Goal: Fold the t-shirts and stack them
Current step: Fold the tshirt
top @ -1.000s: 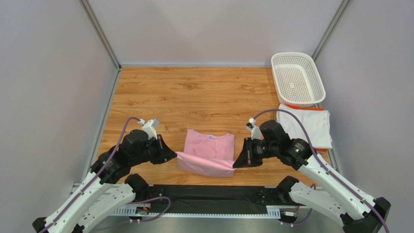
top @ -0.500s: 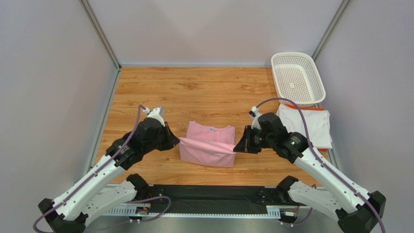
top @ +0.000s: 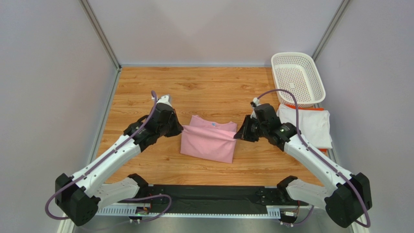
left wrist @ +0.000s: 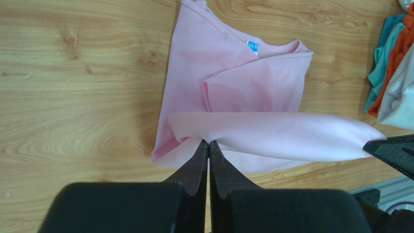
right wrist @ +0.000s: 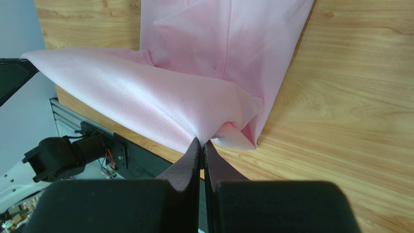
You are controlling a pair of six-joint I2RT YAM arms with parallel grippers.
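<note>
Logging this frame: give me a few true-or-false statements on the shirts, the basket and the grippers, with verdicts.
1. The left gripper and right gripper are each shut on an end of the pink t-shirt, and the cloth between them is raised off the table. True.
2. The white t-shirt lies inside the basket. False: it lies on the table next to the basket, on its near side.
3. The pink t-shirt is stacked on the white t-shirt. False: they lie apart, the pink one mid-table and the white one at the right.
4. A blue label shows at the pink t-shirt's collar. True.
</note>
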